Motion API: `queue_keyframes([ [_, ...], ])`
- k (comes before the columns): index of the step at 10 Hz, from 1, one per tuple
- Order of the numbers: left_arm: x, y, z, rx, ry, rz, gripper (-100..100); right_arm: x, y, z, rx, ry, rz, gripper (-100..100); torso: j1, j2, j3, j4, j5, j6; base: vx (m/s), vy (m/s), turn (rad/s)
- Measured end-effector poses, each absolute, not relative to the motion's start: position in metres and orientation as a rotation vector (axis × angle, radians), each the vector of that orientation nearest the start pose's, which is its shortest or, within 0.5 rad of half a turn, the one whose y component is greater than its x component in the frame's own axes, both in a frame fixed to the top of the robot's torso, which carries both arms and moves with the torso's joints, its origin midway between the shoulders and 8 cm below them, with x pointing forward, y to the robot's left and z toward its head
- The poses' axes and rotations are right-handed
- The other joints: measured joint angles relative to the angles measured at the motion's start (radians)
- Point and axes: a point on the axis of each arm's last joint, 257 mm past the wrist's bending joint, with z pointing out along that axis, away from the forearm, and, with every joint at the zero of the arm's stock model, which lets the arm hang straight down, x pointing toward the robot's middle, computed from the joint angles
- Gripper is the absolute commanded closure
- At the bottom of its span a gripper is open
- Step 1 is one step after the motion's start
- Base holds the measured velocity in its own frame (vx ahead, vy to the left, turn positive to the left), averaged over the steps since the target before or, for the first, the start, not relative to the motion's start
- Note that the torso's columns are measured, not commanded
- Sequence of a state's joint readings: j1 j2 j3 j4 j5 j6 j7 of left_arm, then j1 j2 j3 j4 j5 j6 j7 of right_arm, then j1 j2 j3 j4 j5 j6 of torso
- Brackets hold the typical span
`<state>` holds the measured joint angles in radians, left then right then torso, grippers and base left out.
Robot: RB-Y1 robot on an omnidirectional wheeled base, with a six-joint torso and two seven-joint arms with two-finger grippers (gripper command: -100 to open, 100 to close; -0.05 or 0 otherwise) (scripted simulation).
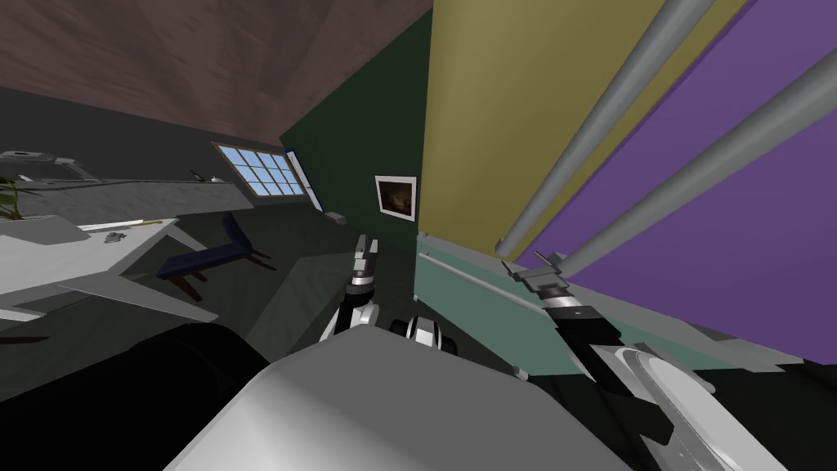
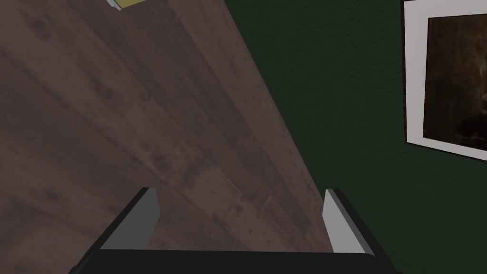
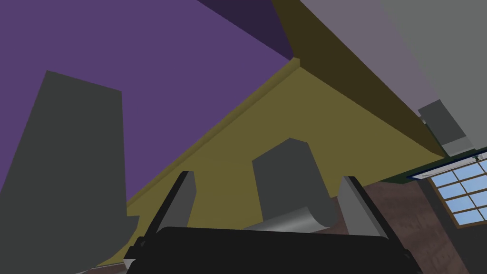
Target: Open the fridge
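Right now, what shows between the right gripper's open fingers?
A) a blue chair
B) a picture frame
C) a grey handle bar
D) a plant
C: in the right wrist view the grey handle bar rises between the two spread fingers of the right gripper, which do not press its sides.
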<state>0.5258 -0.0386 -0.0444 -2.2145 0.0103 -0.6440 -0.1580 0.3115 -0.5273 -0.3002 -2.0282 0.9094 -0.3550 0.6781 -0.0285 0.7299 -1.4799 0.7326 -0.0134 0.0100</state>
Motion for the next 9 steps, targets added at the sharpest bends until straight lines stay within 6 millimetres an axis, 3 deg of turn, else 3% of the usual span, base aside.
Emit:
queue_keyframes([
  [4, 0.331, 0.271, 0.014, -0.598, 0.571, -1.204, 0, 0.463, -0.351, -0.049, -0.599, 1.172, -0.377, -100, -0.001, -0.010, -0.010, 0.003, 0.007, -0.004, -0.010, 0.023, -0.007],
  [6, 0.331, 0.271, 0.014, -0.598, 0.571, -1.204, 0, 0.464, -0.358, -0.055, -0.590, 1.192, -0.380, -100, -0.006, -0.013, -0.011, 0.000, 0.003, -0.003, 0.003, -0.001, 0.000],
  [9, 0.331, 0.271, 0.014, -0.598, 0.571, -1.204, 0, 0.475, -0.378, -0.060, -0.583, 1.216, -0.424, -100, -0.001, -0.015, -0.012, -0.003, 0.003, -0.012, -0.156, -0.024, 0.395],
])
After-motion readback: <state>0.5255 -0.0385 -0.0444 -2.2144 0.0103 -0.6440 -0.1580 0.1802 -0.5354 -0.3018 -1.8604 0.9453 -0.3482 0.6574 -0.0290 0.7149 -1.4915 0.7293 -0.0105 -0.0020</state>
